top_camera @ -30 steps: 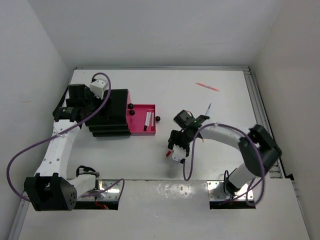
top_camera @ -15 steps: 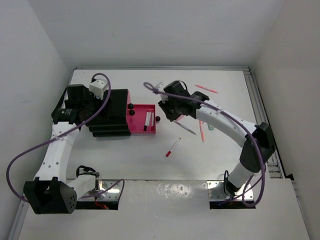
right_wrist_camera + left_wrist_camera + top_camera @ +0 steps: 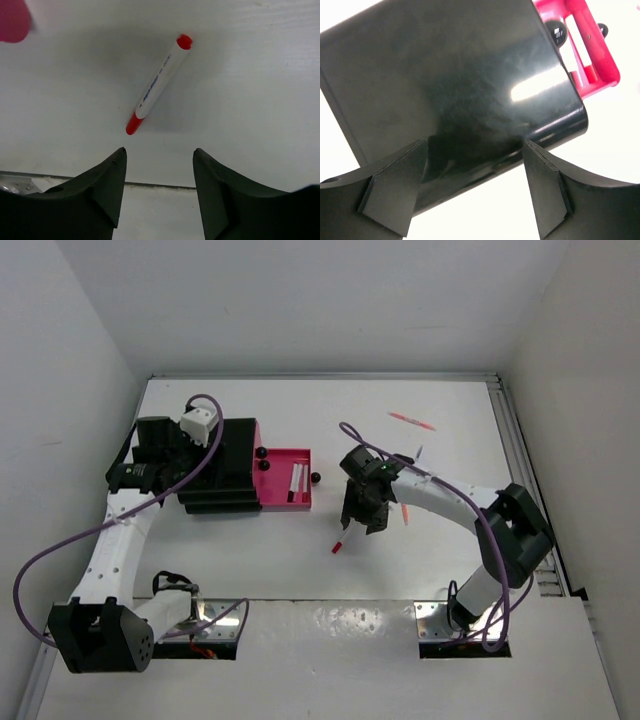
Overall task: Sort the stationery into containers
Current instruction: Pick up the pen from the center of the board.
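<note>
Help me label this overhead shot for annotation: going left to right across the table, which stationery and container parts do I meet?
In order: black drawer unit → open pink drawer → round black knob → red-and-white marker → pink pen near the far edge.

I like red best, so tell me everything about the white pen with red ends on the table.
The slim white plastic pen with red ends has a longer red cap at one tip, a short red plug at the other, and small blue print along its barrel. It lies flat and slanted on the white table, touching nothing else. The right arm's jaws stand open over it, not gripping it.
</note>
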You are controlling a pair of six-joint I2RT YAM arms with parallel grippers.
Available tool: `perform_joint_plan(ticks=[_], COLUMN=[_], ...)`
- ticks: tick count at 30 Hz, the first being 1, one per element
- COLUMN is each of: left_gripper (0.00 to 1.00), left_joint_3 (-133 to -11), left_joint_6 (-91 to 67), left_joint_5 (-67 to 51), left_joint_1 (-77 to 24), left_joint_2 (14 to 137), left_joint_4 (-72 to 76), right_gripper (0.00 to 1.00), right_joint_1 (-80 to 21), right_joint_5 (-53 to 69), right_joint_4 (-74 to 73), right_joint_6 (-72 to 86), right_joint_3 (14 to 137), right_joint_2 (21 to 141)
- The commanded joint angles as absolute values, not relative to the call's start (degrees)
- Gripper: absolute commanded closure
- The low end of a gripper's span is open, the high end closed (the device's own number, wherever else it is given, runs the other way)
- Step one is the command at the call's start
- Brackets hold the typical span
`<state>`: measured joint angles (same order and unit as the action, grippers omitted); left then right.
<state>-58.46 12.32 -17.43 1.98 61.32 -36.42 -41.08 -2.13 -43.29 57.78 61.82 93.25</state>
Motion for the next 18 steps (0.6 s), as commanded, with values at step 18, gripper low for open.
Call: perform_joint_plan(ticks=[18], left_gripper=[0.17], left_joint_3=[-53.4], left_joint_6=[11.2], left_joint_5=[-17.1], left_joint_1=[2.5], left_joint_2=[57.4], left_joint_4=[-36.2], right_gripper=[0.54], right_joint_1=[-38.3], right_joint_5=[2.8], right_joint_4=[-34.5], right_joint_6=[68.4], right_joint_3=[61.5], right_joint_2=[104.8])
